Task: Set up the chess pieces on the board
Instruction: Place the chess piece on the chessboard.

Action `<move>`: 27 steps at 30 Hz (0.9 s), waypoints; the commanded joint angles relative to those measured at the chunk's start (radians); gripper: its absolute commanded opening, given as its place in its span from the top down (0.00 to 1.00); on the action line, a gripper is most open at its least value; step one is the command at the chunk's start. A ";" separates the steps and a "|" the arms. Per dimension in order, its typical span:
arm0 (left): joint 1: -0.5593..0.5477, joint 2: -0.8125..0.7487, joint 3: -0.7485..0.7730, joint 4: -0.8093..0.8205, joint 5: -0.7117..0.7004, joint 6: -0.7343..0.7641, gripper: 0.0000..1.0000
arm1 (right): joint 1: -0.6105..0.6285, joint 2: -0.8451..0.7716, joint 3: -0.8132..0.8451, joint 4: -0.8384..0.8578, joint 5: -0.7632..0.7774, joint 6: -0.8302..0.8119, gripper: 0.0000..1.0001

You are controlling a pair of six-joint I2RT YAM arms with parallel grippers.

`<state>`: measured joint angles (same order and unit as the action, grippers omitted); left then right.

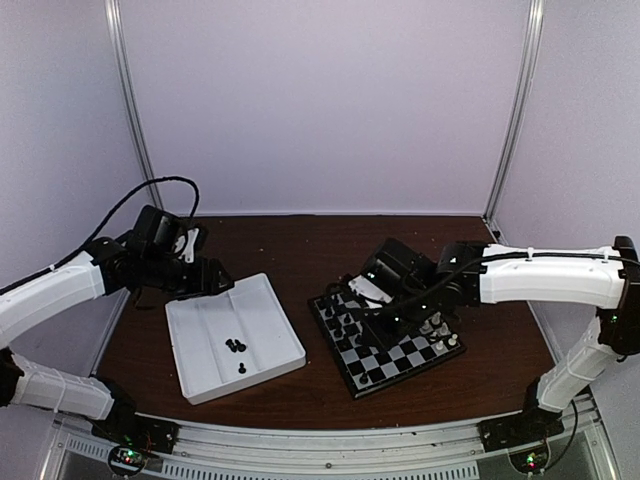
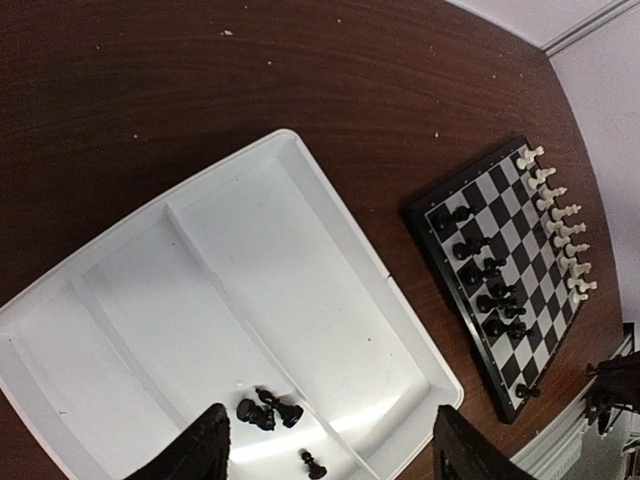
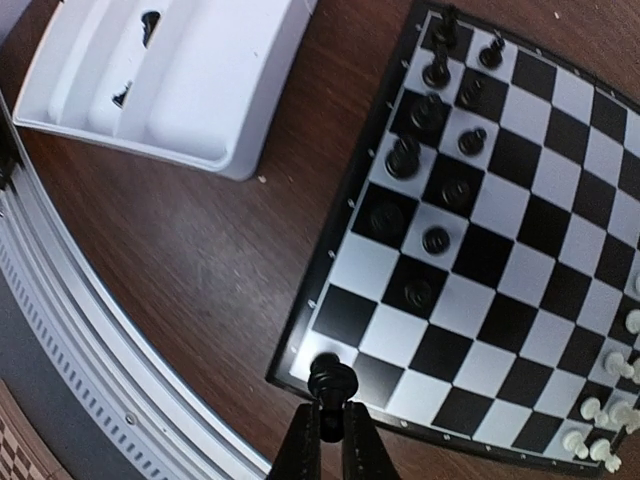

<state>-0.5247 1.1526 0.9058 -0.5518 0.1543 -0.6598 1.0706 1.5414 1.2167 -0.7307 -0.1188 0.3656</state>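
The board [image 1: 388,345] lies right of centre, with black chess pieces [image 3: 430,110] standing in two rows along one side. My right gripper [image 3: 332,418] is shut on a black piece [image 3: 332,378], held just over the board's near corner square [image 3: 322,352]. In the top view this gripper [image 1: 372,322] hangs over the board's left part. Three more black pieces [image 2: 268,410] lie in the white tray [image 2: 330,250], one of them [image 2: 312,464] apart from the pair. My left gripper [image 2: 330,460] stands open above that tray, its fingers [image 2: 195,455] holding nothing.
White pieces [image 2: 555,215] line the board's far side, also seen as white pieces [image 1: 440,335] in the top view. The tray's [image 1: 262,300] thin partitions divide it into long compartments. A metal rail [image 3: 90,340] runs along the table's near edge, close to the board corner.
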 commanded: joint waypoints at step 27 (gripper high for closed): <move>-0.026 -0.117 -0.147 -0.022 -0.047 0.141 0.29 | -0.006 0.204 0.022 -0.131 0.049 0.000 1.00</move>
<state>-0.5453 1.0470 0.7723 -0.5922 0.1116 -0.5377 1.0691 1.7355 1.2057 -0.8688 -0.0929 0.3656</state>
